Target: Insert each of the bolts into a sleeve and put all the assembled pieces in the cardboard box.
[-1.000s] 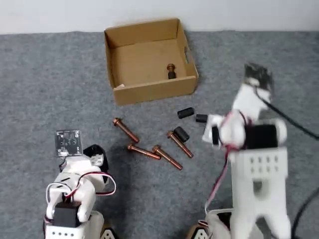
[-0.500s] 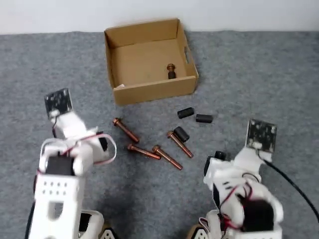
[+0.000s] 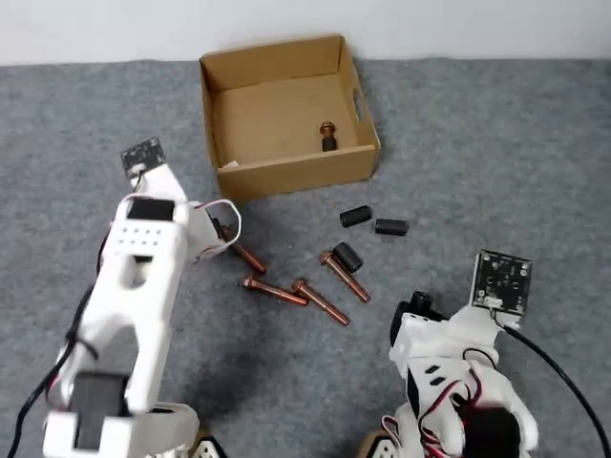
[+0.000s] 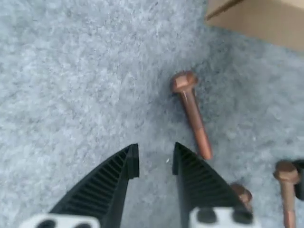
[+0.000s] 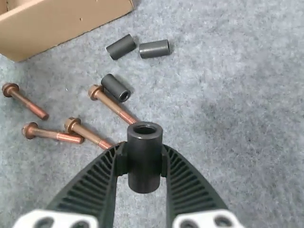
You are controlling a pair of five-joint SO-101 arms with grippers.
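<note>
Several copper bolts [image 3: 320, 302] lie loose on the grey carpet, with three black sleeves [image 3: 355, 217] just beyond them. My left gripper [image 4: 153, 154] hovers open over bare carpet, close beside the leftmost bolt [image 4: 191, 113]; in the high view the left gripper [image 3: 220, 232] sits just in front of the cardboard box [image 3: 286, 176]. My right gripper [image 5: 144, 164] is shut on an upright black sleeve [image 5: 144, 142], held near the table's front, short of the bolts. One assembled bolt and sleeve [image 3: 327, 136] lies inside the box.
The box [image 5: 61, 19] stands open-topped at the back centre, near the wall. A black cable [image 3: 563, 372] runs from the right arm off to the right. Grey carpet spreads wide on both sides.
The left arm has moved down from its place at the front left and forward to the leftmost bolt. The right arm has drawn back from the sleeves toward the front and lowered.
</note>
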